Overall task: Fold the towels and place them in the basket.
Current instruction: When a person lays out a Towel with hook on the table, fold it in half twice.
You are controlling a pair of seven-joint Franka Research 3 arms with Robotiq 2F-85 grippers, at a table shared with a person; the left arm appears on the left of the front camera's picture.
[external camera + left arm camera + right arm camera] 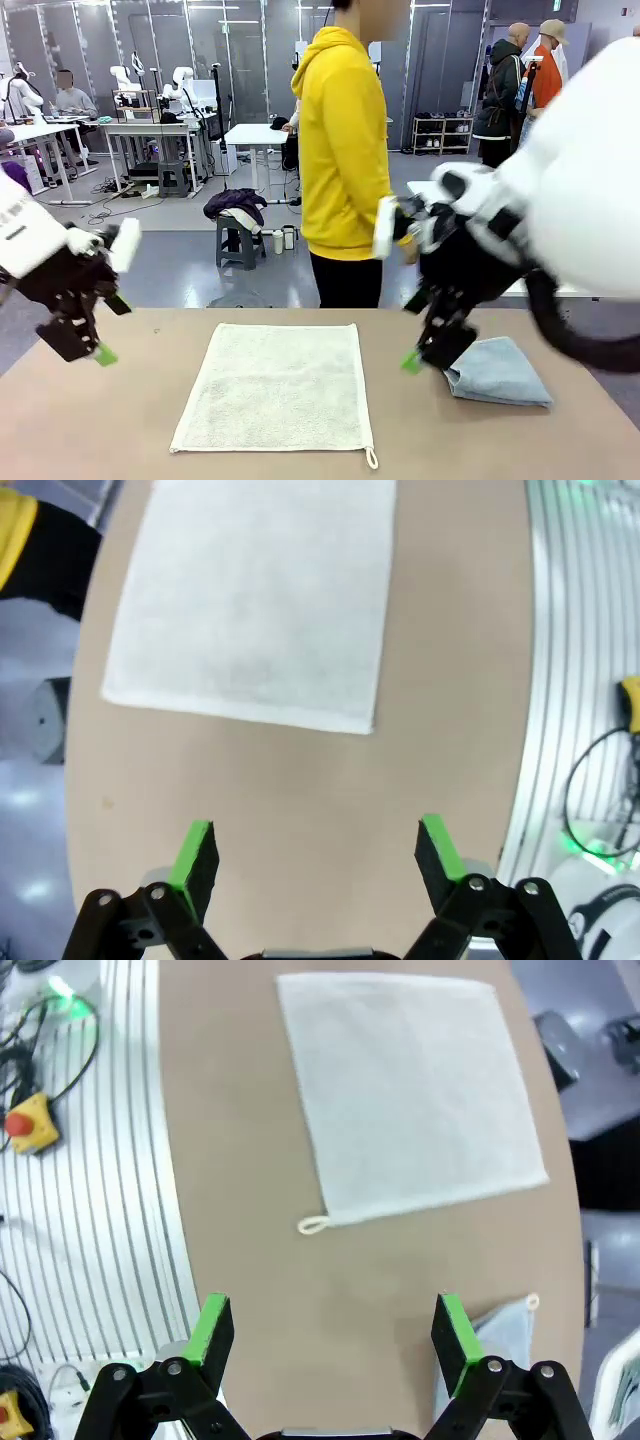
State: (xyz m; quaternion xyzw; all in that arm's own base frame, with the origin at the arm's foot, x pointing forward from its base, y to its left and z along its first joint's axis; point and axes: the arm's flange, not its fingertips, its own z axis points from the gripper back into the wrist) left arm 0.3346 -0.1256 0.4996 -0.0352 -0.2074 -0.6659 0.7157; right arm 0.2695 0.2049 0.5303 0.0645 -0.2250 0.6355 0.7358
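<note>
Now we hold our left gripper and right gripper wide open and empty over the counter. The cream towel lies flat between them, and the blue towel sits just beside the right gripper.

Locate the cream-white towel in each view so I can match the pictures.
Front: cream-white towel spread flat mid-table.
Left wrist: towel at top centre.
Right wrist: towel at top, right of centre.
Shared landmark: the tan table under it.
</note>
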